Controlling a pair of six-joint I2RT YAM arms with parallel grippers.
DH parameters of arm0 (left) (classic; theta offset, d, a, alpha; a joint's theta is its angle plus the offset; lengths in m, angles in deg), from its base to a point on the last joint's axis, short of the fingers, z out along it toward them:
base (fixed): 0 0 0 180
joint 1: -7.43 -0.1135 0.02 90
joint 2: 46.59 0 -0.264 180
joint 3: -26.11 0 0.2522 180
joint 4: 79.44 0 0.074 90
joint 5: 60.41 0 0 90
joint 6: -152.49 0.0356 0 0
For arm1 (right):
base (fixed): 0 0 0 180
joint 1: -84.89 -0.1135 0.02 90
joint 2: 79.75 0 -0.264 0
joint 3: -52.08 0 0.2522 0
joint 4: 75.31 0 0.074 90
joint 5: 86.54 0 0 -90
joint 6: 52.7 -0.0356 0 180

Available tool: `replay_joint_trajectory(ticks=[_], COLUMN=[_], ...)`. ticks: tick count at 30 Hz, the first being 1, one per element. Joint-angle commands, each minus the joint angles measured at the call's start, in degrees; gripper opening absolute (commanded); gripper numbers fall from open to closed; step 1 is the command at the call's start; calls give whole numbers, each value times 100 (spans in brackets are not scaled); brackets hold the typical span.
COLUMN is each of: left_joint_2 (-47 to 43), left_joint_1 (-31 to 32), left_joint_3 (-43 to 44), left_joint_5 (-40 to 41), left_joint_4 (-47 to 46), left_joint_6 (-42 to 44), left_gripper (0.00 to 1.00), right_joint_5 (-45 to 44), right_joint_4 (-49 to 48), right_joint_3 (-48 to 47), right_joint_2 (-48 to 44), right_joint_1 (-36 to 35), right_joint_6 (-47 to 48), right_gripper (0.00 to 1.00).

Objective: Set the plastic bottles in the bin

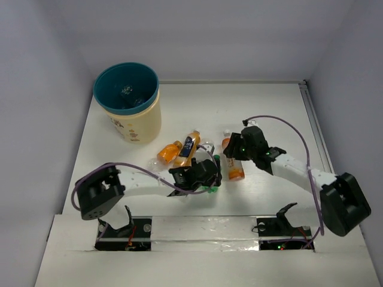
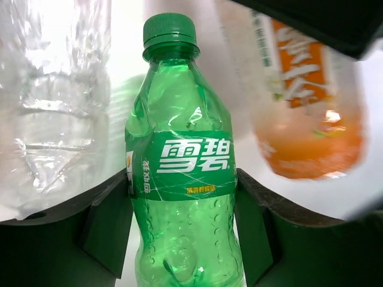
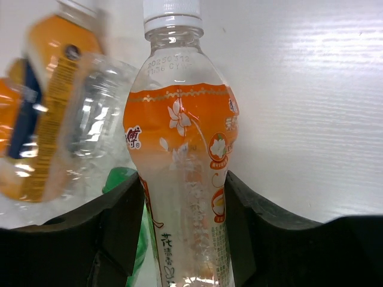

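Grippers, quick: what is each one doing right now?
Left gripper: closed on the green bottle.
Right gripper: closed on the orange-labelled bottle.

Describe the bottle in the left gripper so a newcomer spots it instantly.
From the teal-rimmed bin at the back left of the table, come forward to the bottle cluster mid-table. There the left gripper clasps the green bottle: the only green one, green-capped with white label characters, among orange and clear neighbours.

teal-rimmed bin (image 1: 143,122) at far left; orange bottles (image 1: 169,153) lie mid-table; left gripper (image 1: 209,176) over a green bottle (image 1: 212,190), right gripper (image 1: 232,153) over an orange-labelled bottle (image 1: 236,171).
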Motion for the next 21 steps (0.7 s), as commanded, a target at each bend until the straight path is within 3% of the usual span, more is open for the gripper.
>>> replay_joint_trajectory(ticks=[1, 7, 10, 14, 15, 21], left_joint_2=[-1060, -2344, -2679, -2856, -2839, -2120], left_joint_1=[107, 107, -260, -1445, -2083, -3932], left_joint_3=[93, 513, 1074, 1779, 1920, 3439], left_joint_5=[-12, 426, 813, 640, 525, 498], left_joint_4=[-326, -20, 165, 70, 69, 219], left_joint_6=[196, 591, 1021, 1479, 1488, 1962], left_gripper=[41, 42, 42, 44, 44, 47], right_joint_5=[-269, -410, -261, 20, 125, 599], right_joint_4=[122, 282, 194, 9, -17, -517], right_joint_3=[50, 120, 164, 261, 296, 542], right_joint_2=[-858, -2187, -2767, -3129, -3199, -3419], right_joint_1=[11, 11, 11, 11, 11, 11], right_joint_6=[-54, -106, -185, -282, -326, -475], right_gripper=[46, 47, 48, 48, 48, 48])
